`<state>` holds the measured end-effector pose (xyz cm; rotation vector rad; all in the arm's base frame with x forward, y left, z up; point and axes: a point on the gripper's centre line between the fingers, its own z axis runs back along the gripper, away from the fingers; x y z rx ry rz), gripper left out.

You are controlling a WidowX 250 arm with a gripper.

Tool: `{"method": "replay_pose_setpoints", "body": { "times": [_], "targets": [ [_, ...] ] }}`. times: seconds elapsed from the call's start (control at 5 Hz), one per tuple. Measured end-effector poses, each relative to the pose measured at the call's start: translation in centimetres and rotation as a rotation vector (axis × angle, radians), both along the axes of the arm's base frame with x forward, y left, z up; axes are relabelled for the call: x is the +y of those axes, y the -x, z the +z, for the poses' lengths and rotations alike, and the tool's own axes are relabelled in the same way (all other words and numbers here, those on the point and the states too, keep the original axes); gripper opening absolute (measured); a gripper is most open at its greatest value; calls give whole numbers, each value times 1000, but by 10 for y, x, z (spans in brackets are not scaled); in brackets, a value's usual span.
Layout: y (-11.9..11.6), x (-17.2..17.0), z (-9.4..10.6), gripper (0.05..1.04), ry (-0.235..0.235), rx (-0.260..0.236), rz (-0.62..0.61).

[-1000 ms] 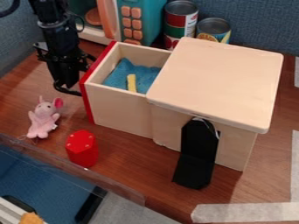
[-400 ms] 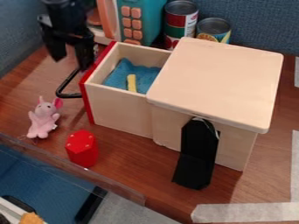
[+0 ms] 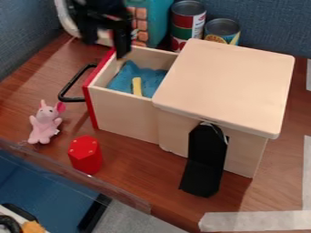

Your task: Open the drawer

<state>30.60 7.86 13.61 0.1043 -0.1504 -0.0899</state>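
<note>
End effector (image 3: 106,43) blurred | toy microwave (image 3: 155,18) cut off | drawer (image 3: 124,113) rear hidden

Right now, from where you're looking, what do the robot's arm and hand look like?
The arm is black and chunky, like machine parts bolted together. Its hand is black too, with two stiff, blocky fingers instead of five. I can't make out any stickers or writing on them.
</note>
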Motion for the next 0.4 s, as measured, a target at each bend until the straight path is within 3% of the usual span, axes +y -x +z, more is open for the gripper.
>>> {"method": "replay_pose_setpoints", "body": {
  "times": [0.4],
  "targets": [
    [-7,-35,16,1000,-122,-4,139]
  ]
}}
